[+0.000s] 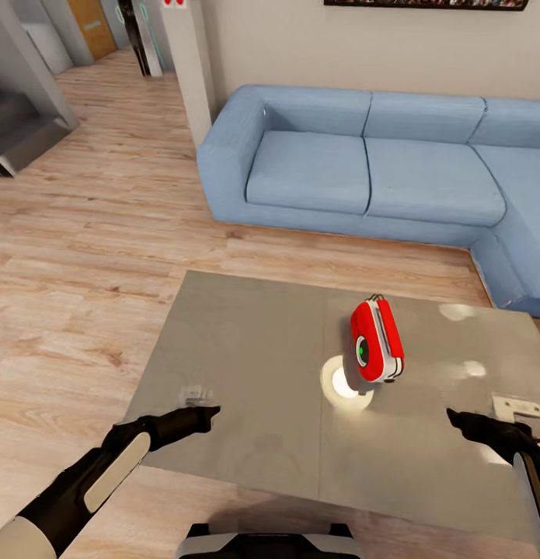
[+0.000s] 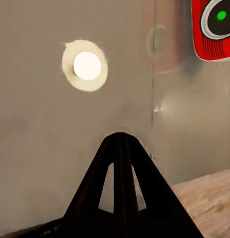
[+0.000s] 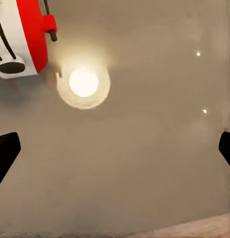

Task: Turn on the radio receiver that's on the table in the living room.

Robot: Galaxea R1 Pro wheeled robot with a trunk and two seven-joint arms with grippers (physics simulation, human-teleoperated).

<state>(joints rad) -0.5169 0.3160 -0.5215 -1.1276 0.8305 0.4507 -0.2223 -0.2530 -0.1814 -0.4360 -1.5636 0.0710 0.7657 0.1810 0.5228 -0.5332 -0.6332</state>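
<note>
Red shell: the radio receiver (image 1: 376,340) is seen standing on edge on the glossy grey table (image 1: 246,349), right of centre, beside a bright lamp reflection (image 1: 346,382).
Setting: the light blue sofa (image 1: 363,167) lies beyond the table on a wood plank floor (image 1: 91,233).
Facing: the dial face with its green light (image 1: 362,351) is turned left and slightly toward the robot; the white-grey edge band is shown to the right.
Long axis: it is judged to run upward with a slight tilt, the wire handle at the top.
Left gripper (image 1: 207,414): held low over the table's near left part, fingers closed together to a point, nothing held.
Right gripper (image 1: 456,419): held over the near right part, fingers spread wide apart, empty.
Risk: the radio, balanced on a narrow edge, could be toppled or slid away by a press on the dial from the left.
Cause: no support is given from the right side.
</note>
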